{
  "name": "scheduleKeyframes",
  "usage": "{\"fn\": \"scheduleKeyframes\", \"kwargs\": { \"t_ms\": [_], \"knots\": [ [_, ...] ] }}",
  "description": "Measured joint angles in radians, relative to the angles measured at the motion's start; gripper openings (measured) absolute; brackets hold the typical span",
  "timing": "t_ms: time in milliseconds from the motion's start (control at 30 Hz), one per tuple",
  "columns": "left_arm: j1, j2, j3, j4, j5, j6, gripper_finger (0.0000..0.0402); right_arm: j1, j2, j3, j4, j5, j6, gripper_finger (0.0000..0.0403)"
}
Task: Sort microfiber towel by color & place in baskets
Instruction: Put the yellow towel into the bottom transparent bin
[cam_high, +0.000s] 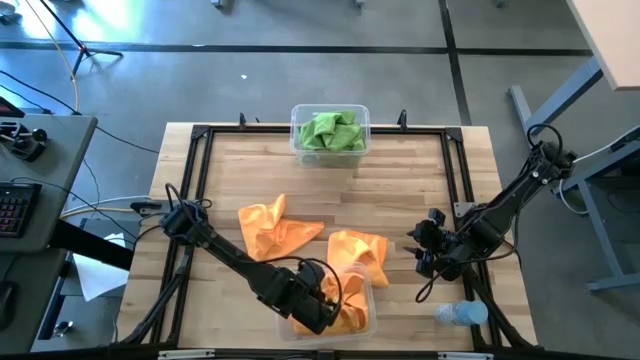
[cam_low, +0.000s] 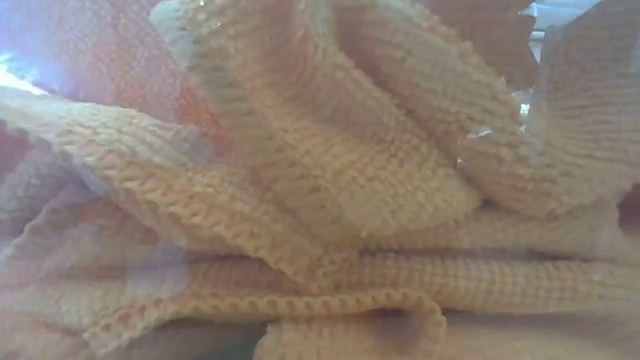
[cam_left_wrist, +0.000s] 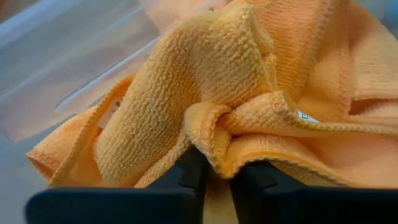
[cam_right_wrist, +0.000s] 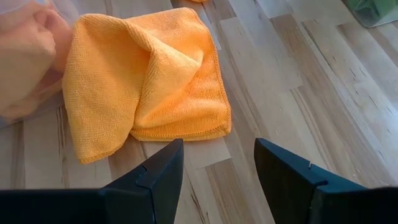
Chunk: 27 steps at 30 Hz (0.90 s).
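Orange towels fill the near clear basket (cam_high: 371, 312), and their folds cover the whole low view (cam_low: 320, 180). My left gripper (cam_high: 322, 300) reaches into that basket, shut on one orange towel (cam_left_wrist: 205, 81). Two more orange towels lie flat on the table, one mid-table (cam_high: 275, 228) and one beside the near basket (cam_high: 362, 248). My right gripper (cam_high: 422, 250) is open, just right of that second towel (cam_right_wrist: 143, 81), touching nothing. The green towels (cam_high: 331, 131) sit in the far basket (cam_high: 296, 115). My left gripper pinches a bunched fold of the orange towel (cam_left_wrist: 214, 146) between its two fingers (cam_left_wrist: 186, 177); several layers with a hemmed edge sit at the tips. The fingers slant down into the near basket. The towel rests on the other orange cloth inside the basket.
A small clear bottle (cam_high: 461, 314) lies at the table's near right corner, close by, on the near side of my right arm. A black frame (cam_high: 205, 132) runs around the wooden top. Bare wood lies between the far basket and the loose towels.
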Motion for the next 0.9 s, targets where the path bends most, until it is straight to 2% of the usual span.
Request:
{"fn": "scheduleKeyframes", "kwargs": {
  "t_ms": [233, 367, 700, 833, 900],
  "knots": [
    [0.005, -0.006, 0.0, 0.004, 0.0, 0.008, 0.0113, 0.0, 0.0, 0.0, 0.0, 0.0, 0.001, 0.0192],
    [0.015, -0.031, 0.006, -0.007, 0.02, 0.056, 0.0135, 0.0, 0.0, 0.0, 0.001, 0.0, 0.0, 0.0192],
    [0.016, -0.139, 0.007, -0.048, 0.022, 0.12, 0.014, -0.003, 0.0, 0.0, 0.039, 0.001, 0.0, 0.0192],
    [0.016, -0.179, 0.007, -0.068, 0.019, 0.206, 0.014, -0.015, 0.001, 0.0, 0.09, 0.0, -0.014, 0.0192],
    [0.014, -0.204, 0.007, -0.079, -0.015, 0.254, 0.014, -0.022, 0.006, 0.0, 0.12, -0.002, -0.049, 0.0192]
  ]
}}
